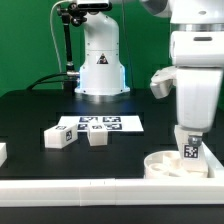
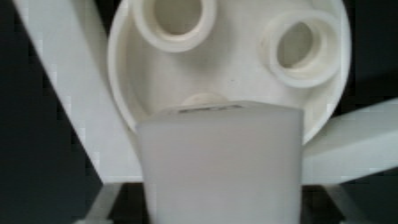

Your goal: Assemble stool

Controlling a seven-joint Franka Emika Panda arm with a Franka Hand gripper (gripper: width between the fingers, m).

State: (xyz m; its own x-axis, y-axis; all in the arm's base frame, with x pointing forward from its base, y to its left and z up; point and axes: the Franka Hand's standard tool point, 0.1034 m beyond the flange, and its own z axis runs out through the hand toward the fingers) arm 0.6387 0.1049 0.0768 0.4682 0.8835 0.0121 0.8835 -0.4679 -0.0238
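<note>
down in the lower right of the exterior view: gripper [image 1: 188, 133] clamped on an upright leg [image 1: 188, 150], its black-and-white square tag facing the camera, pattern too small to read. standing in the round seat [image 1: 158, 168]. from the wrist, leg [image 2: 214, 150] in front of the seat's [image 2: 196, 75] round holes. mid-frame, tagged marker board [image 1: 97, 124]; by its near edge a loose leg [image 1: 58, 138] and a second loose leg [image 1: 97, 138]. upper centre, robot base [image 1: 100, 60] with a triangular sticker, unreadable.
</note>
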